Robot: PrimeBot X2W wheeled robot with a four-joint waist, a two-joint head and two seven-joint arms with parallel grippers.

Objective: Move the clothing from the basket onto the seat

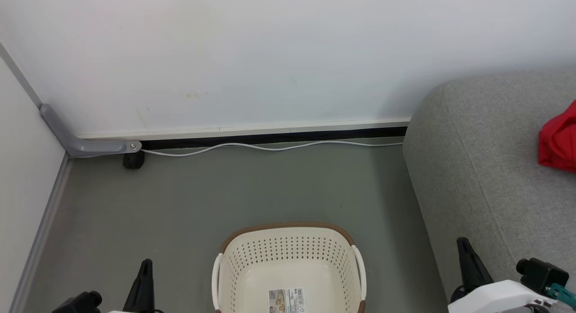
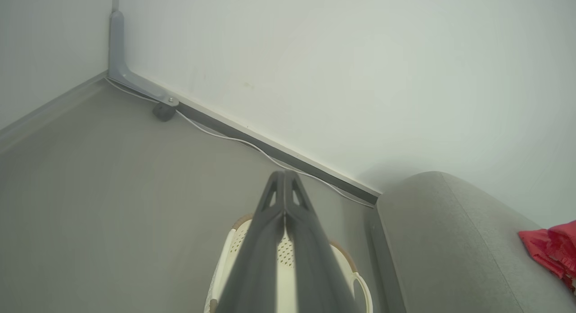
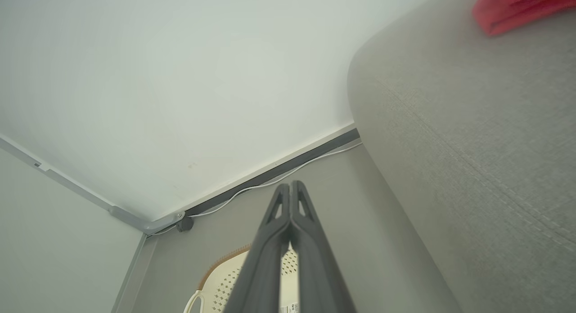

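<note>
On the grey-green floor (image 1: 180, 205), a cream-white perforated plastic basket (image 1: 288, 254) with a brown woven-look rim stands between the two tools, a paper label (image 1: 286, 299) showing on its base. The soft bright red fabric clothing (image 1: 558, 142) lies on the large grey upholstered seat (image 1: 477, 169), well right of the basket. The left tool (image 1: 146, 263) and the right tool (image 1: 463, 243) each have their dark fingers pressed together, holding nothing.

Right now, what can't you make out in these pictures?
- Red clothing: cut off by the head view's right edge; garment count unclear.
- Basket: near end cut off by the head view's bottom edge.
- Basket's label: print too small to read.
</note>
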